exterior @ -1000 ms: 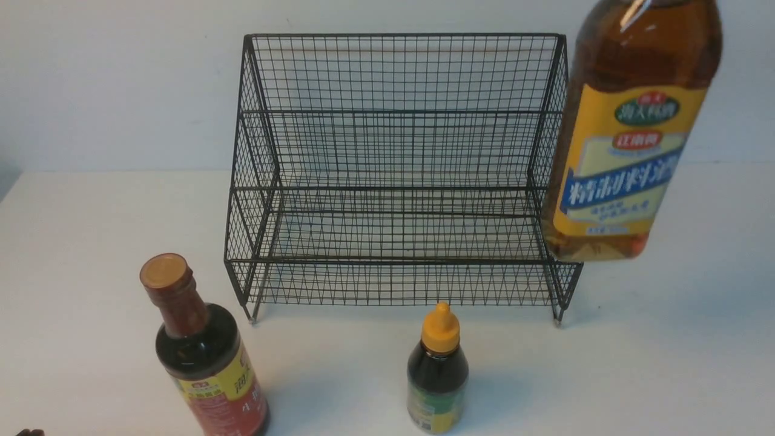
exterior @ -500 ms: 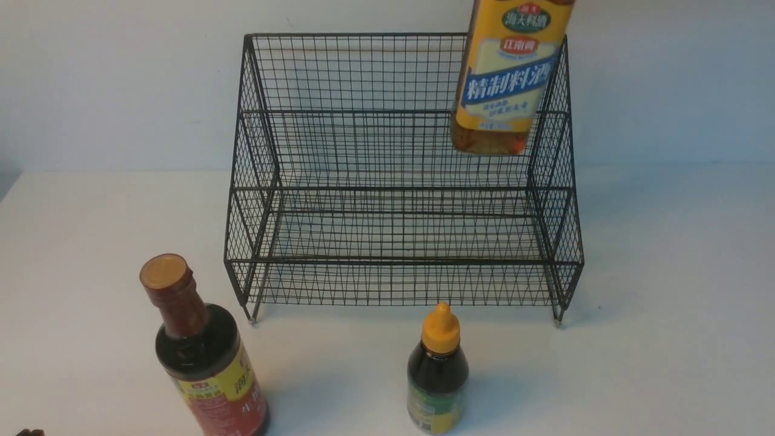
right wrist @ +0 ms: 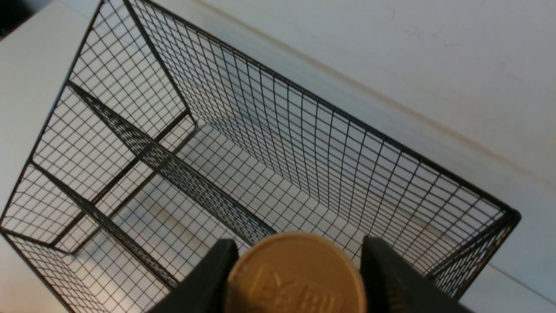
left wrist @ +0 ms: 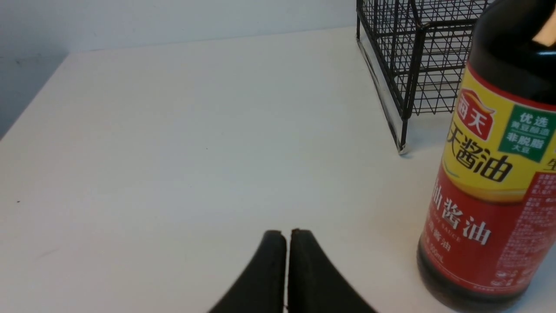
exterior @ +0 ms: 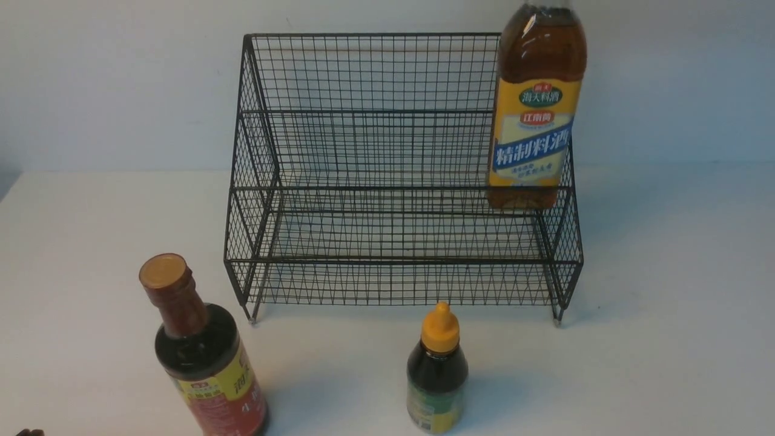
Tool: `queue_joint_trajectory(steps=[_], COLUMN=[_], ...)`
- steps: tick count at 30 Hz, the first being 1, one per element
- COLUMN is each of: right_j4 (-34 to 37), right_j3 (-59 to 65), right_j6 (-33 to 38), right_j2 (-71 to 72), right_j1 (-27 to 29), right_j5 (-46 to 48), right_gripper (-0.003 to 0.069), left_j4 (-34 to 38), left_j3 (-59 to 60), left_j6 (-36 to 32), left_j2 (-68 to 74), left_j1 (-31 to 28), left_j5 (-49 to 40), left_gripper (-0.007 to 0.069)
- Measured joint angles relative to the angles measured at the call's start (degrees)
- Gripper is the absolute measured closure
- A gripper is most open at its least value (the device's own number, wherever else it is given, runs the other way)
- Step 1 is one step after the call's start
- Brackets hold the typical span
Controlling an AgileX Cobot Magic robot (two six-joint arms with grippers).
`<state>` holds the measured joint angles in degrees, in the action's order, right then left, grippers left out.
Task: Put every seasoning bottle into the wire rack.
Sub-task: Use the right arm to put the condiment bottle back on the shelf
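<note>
Shows the right claw (right wrist: 297, 265) clamped on the tan cap (right wrist: 295, 284) of the amber bottle (exterior: 536, 115), one finger on each side. Places that bottle upright inside the wire rack (exterior: 387, 261), at the 3 o'clock end of the rear, upper tier, with its base level with that tier's front rail. Cannot tell whether seated on the mesh or hanging just above it. Shows the left claw (left wrist: 286, 243) pressed together and empty, low over the surface (exterior: 666, 339), near the dark bottle with the red-and-yellow label (exterior: 203, 357).

Progress, as judged: first of three bottles nearly delivered, not yet released. Leaves two outside the rack, both upright on the surface in front of the lower tier: the dark bottle at 7 o'clock and the small bottle with the yellow nozzle (exterior: 437, 375) at 6 o'clock.

Edges and room: sets the amber bottle close against the rack's sloped side wall at 3 o'clock, with little margin there. Leaves the upper tier toward 9 o'clock and the whole lower tier bare. Offers open surface at 3 and 9 o'clock of the rack for approach.
</note>
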<state>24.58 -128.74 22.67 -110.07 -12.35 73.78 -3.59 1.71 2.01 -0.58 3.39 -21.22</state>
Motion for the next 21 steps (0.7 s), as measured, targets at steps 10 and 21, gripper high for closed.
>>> queue_joint_trajectory(steps=[10, 21], right_j4=[-3.8, -5.5], right_j3=[0.0, 1.5], right_j6=[-3.9, -11.1], right_j2=[-0.2, -0.1], right_j1=[0.0, 0.0], right_j5=[3.5, 3.2], right_gripper=[0.0327, 0.0327], left_j4=[0.0, 0.0], left_j3=[0.0, 0.0], left_j6=[0.0, 0.0], left_j2=[0.0, 0.0], left_j1=[0.0, 0.0], left_j5=[0.0, 0.0], left_gripper=[0.0629, 0.0629])
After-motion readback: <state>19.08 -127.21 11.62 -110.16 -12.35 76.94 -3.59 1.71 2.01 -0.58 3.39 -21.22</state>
